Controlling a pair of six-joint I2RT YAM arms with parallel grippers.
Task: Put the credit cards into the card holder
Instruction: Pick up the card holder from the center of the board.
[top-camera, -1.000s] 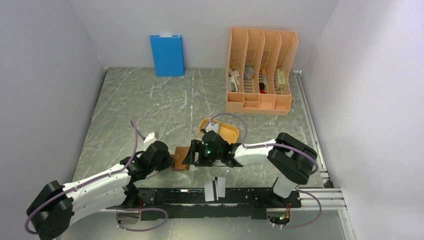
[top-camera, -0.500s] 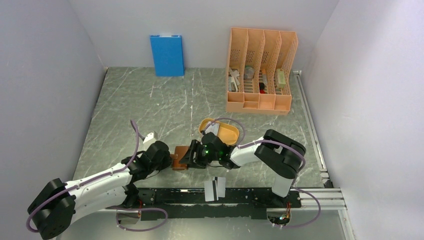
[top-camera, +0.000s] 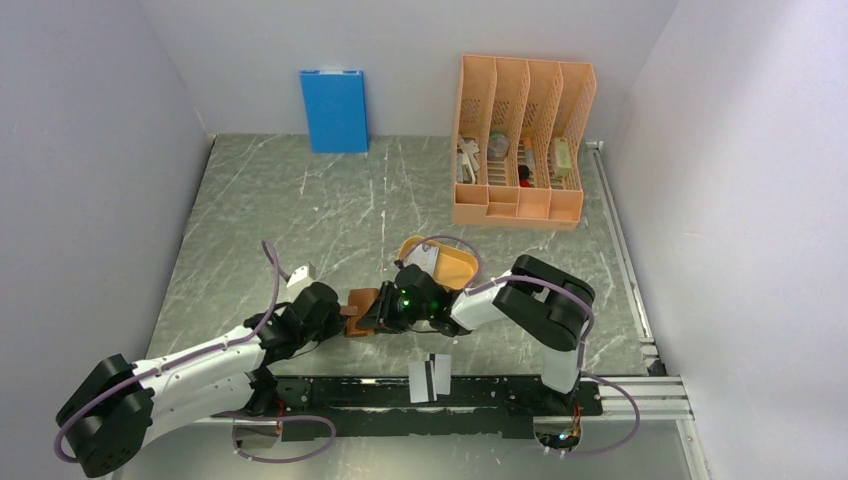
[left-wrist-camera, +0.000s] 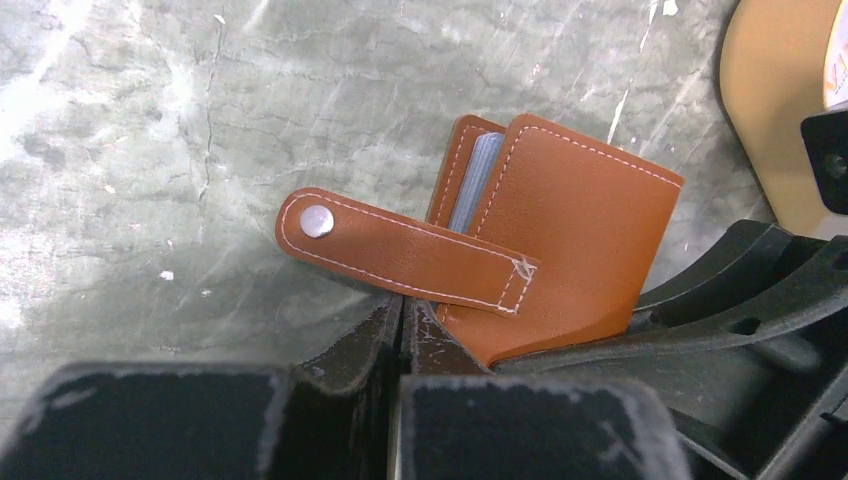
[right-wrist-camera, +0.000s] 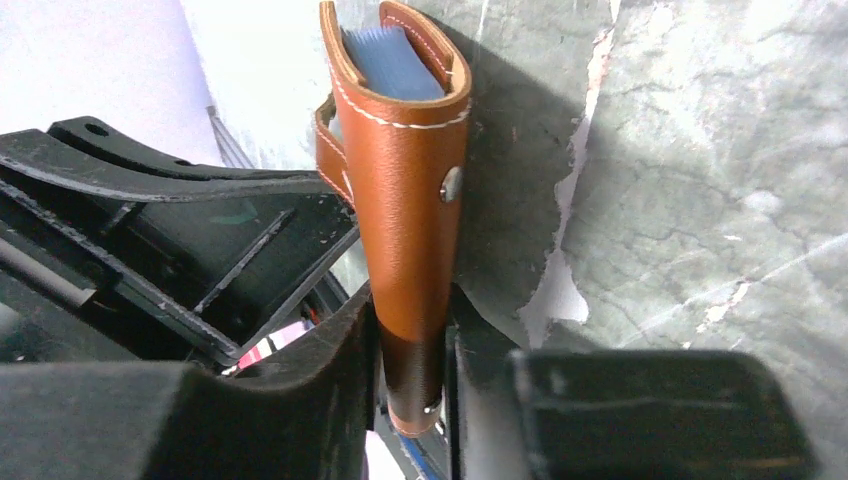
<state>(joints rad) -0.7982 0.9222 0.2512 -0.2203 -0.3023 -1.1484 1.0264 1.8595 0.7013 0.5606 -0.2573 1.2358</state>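
At the near middle of the bench (top-camera: 300, 200), between the two arms, the card holder (left-wrist-camera: 580, 220) was gripped from both sides. The left pincer (left-wrist-camera: 400, 320) was pinched fully together on its lower leather edge beneath the strap (left-wrist-camera: 400, 255), and the right pincer (right-wrist-camera: 415, 330) sat narrow, a finger against each face. The holder looked light and soft, likely to bend and gape under a squeeze, so the stitched edges or fold seemed the safer hold, leaving the mouth free. The credit cards (right-wrist-camera: 392, 60) looked thin, stiff and slick, best taken by an edge. The pale blue ones already in the pocket showed only in the wrist views. Only the overhead view showed the two overlapping striped white cards (top-camera: 430, 377) lying apart by the near edge. The snap button (left-wrist-camera: 317, 221) sat unfastened
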